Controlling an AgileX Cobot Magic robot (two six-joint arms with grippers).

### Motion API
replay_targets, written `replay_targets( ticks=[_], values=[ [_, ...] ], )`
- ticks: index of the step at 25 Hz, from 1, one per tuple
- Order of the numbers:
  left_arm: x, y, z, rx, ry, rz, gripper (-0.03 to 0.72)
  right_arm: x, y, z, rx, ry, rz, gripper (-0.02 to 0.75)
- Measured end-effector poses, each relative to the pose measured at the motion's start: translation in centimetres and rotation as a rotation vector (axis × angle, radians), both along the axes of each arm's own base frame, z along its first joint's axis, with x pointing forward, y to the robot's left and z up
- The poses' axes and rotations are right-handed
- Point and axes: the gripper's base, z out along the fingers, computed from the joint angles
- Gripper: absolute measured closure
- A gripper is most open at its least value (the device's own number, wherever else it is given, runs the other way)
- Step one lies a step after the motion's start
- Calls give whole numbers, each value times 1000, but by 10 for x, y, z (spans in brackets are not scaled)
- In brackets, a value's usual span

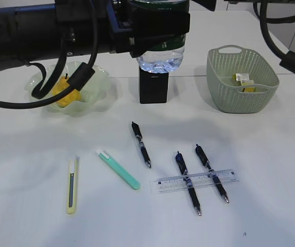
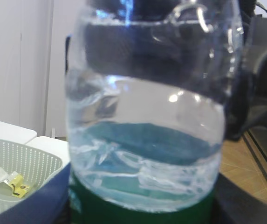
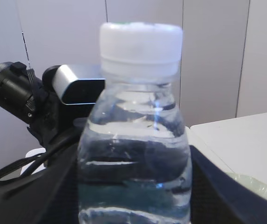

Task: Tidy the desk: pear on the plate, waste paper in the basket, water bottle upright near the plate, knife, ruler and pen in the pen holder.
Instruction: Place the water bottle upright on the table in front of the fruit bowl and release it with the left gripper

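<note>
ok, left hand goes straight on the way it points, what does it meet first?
The clear plastic water bottle that fills its grip. Beyond that, probably the other arm's black housing, though depth is unclear in the left wrist view.

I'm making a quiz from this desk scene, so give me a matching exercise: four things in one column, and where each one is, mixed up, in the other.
Things:
1. pear
2. waste paper
3. water bottle
4. ruler

Places:
A. lying across two pens
B. held up above the pen holder
C. on the green plate
D. inside the basket

Pairs: 1-C, 2-D, 3-B, 4-A
</note>
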Motion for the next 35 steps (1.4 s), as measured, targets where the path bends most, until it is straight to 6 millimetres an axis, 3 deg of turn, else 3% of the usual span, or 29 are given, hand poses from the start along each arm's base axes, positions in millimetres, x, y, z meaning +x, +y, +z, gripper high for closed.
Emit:
replay_targets(
  ticks=[14,25,35],
  values=[
    [4,4,-2,22,-33,17,307,0,0,4,48,39,-4,167],
    [21,35,1,11,-54,84,307,0,0,5,64,54,-4,162],
    [25,67,19,31,-123,155,307,0,0,4,59,55,0,161]
  ],
)
